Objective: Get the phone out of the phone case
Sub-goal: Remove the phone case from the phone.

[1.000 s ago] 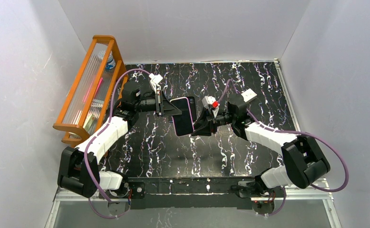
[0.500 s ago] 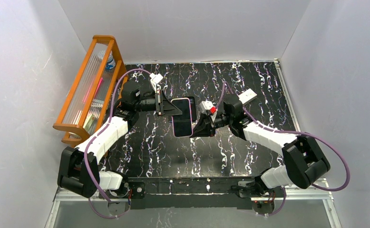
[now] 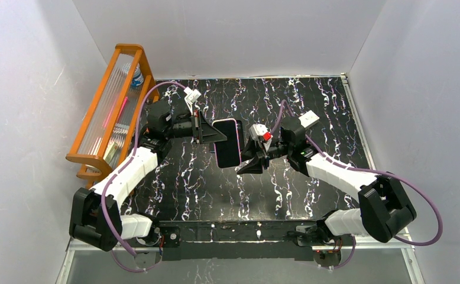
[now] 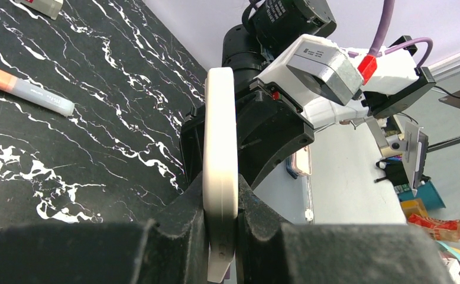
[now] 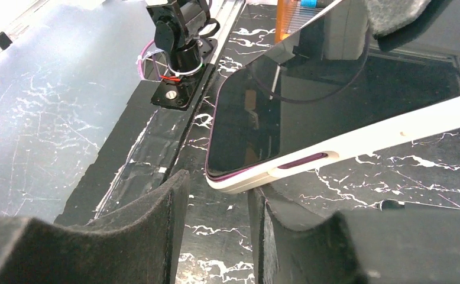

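Observation:
The phone [image 3: 227, 143] has a dark screen and sits in a white case with a pink rim. It is held up above the black marbled table [image 3: 287, 106]. My left gripper [image 3: 211, 131] is shut on the phone's upper left edge; the left wrist view shows the white case edge [image 4: 220, 171] pinched between the pads. My right gripper [image 3: 246, 163] is open beside the phone's lower right corner. In the right wrist view the phone [image 5: 310, 112] hangs just beyond the spread fingers [image 5: 145, 219], and no contact shows.
An orange wooden rack [image 3: 114, 106] with clear panels stands at the table's left edge. An orange and white pen [image 4: 20, 87] lies on the table in the left wrist view. White walls enclose the table on three sides.
The left gripper has stayed shut on the phone and lifted it slightly. The right gripper has risen a little toward the phone's lower right corner, and its arm has shifted.

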Controlling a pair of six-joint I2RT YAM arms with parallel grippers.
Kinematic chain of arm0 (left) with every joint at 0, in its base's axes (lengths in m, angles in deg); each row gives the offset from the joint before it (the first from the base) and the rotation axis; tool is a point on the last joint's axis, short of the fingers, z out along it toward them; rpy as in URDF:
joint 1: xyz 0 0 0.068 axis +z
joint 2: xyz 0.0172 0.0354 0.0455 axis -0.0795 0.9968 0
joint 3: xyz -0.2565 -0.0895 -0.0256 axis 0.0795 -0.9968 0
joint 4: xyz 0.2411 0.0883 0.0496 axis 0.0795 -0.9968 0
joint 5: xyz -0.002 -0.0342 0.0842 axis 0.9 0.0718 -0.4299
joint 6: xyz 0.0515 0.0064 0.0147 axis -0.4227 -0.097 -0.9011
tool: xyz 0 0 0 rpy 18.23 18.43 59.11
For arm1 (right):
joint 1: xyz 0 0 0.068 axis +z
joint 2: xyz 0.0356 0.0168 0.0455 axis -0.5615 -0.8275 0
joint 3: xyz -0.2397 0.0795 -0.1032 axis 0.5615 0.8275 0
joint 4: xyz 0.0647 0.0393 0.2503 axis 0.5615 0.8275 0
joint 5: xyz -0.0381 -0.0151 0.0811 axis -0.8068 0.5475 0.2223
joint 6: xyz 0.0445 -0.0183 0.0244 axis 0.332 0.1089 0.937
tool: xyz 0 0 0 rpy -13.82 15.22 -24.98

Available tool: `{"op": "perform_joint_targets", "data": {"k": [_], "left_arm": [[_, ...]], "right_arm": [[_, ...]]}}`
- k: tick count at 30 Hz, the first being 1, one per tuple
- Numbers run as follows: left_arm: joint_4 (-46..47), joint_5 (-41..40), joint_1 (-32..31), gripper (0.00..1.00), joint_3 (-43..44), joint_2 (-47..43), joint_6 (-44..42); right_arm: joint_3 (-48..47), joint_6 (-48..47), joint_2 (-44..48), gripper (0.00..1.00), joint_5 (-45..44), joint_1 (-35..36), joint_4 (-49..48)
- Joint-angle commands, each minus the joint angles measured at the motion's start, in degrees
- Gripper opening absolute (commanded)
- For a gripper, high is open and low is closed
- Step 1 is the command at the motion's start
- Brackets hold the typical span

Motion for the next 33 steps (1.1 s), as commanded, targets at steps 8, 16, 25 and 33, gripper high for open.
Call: {"op": "perform_joint_targets", "data": {"k": [8,16,25,33], "left_arm": [[2.6,3.3,-0.7,0.0,-0.5,-4.3,-4.1],[2.6,3.2,-1.3,0.0,-0.6,-5.1,-4.0],[2.5,3.0,-3.0,0.0,-0.8,-6.2,-3.4],[2.5,1.5,-6.0,0.0,-0.6,-6.4,-1.2]], "right_arm": [[-2.5,4.0,1.5,0.45,1.7,0.5,-4.8],[-3.6,6.8,1.0,0.37,2.1,0.6,-6.5],[-3.7,8.3,-0.5,0.19,2.2,0.5,-10.0],[-4.4,4.0,-0.6,0.07,-2.5,0.5,-6.5]]}}
